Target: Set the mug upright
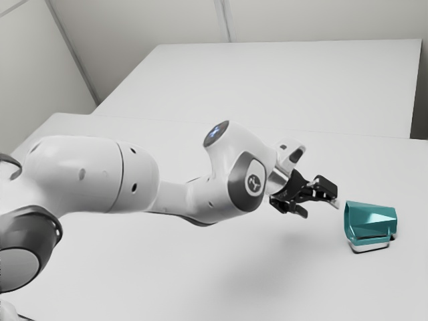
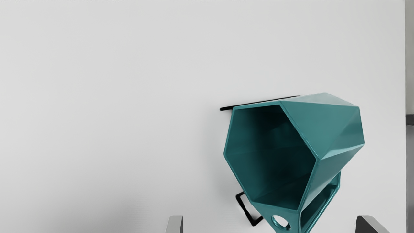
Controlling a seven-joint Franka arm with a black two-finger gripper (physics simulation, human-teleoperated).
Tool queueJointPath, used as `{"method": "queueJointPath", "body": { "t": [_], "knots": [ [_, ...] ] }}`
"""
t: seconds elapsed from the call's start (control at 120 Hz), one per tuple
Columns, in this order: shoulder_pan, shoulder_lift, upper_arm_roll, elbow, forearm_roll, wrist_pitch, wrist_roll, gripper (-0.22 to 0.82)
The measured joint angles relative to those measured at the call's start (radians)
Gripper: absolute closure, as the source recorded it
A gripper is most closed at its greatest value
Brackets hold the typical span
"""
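In the exterior view my black gripper (image 1: 317, 195) hangs above the table, toward the exterior view's left of the teal mug (image 1: 370, 221), with a gap between them. The faceted mug lies on its side, its open mouth facing my gripper. Seen from the wrist, the dark inside of the mug (image 2: 275, 155) shows, and its handle (image 2: 320, 202) extends toward my fingers. The gripper (image 2: 270, 224) is open, its two tips wide apart, nothing held between them.
The white table (image 1: 200, 274) carries the mug near the exterior view's right. Thin black lines lie around the mug on the tabletop. A second pale surface (image 1: 281, 87) stands behind, and a table edge (image 2: 404, 64) runs beyond the mug.
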Motion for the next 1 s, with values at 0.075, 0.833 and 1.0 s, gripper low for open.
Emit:
{"method": "queueJointPath", "body": {
  "t": [0.075,0.833,1.0],
  "knots": [
    [-0.004,0.034,-0.003,0.043,-0.005,0.007,-0.002,0.03],
    [-0.073,0.206,-0.003,0.218,-0.022,0.04,-0.008,0.15],
    [-0.083,0.213,-0.002,0.227,-0.016,0.067,0.016,0.27]
  ]
}}
